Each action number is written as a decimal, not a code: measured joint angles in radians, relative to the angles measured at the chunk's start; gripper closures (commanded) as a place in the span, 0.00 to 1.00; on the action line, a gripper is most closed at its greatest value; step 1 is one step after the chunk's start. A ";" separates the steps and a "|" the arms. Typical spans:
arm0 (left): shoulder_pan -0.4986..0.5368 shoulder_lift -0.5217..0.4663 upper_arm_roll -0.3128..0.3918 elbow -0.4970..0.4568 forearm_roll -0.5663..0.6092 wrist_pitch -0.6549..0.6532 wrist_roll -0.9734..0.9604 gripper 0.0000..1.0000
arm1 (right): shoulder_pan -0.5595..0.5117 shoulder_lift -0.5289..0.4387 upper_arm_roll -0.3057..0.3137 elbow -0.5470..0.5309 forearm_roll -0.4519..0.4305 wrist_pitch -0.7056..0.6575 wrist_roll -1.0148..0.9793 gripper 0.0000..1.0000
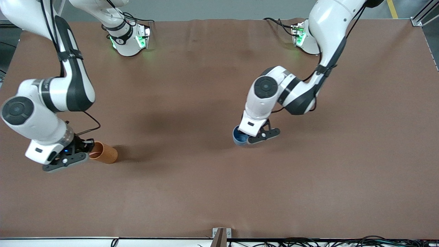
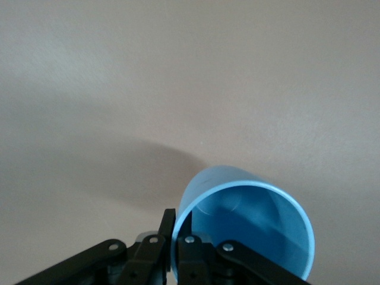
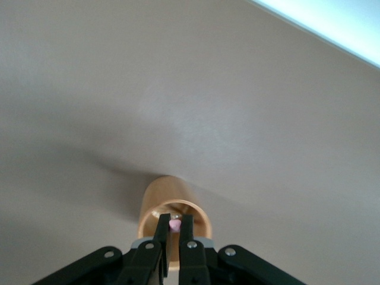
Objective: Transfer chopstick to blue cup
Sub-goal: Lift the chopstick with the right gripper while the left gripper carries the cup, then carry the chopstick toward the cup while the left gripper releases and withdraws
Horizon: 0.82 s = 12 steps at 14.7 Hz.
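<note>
Your left gripper (image 1: 259,136) was clenched on the rim of the small matte blue cup (image 1: 239,136), a smooth, slightly tapered round cup held in the air above the brown table cover (image 1: 205,103); its fingers (image 2: 168,222) pinched the thin wall. Your right gripper (image 1: 73,155) was over the mouth of the larger orange-brown cylindrical cup (image 1: 104,153), toward the right arm's end, clamped on the thin pink chopstick (image 3: 175,225), whose tip showed between the fingers.
</note>
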 measured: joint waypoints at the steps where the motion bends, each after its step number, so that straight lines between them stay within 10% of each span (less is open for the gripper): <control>1: -0.003 0.023 -0.009 0.008 0.017 0.000 -0.020 0.99 | -0.004 -0.024 0.000 0.011 0.017 -0.005 0.004 0.94; 9: -0.002 0.079 -0.024 0.025 0.027 0.002 -0.042 0.92 | 0.000 -0.241 0.008 0.056 0.119 -0.099 0.219 0.94; 12: 0.001 0.084 -0.026 0.026 0.027 0.003 -0.043 0.17 | 0.060 -0.276 0.016 0.055 0.161 -0.106 0.347 0.95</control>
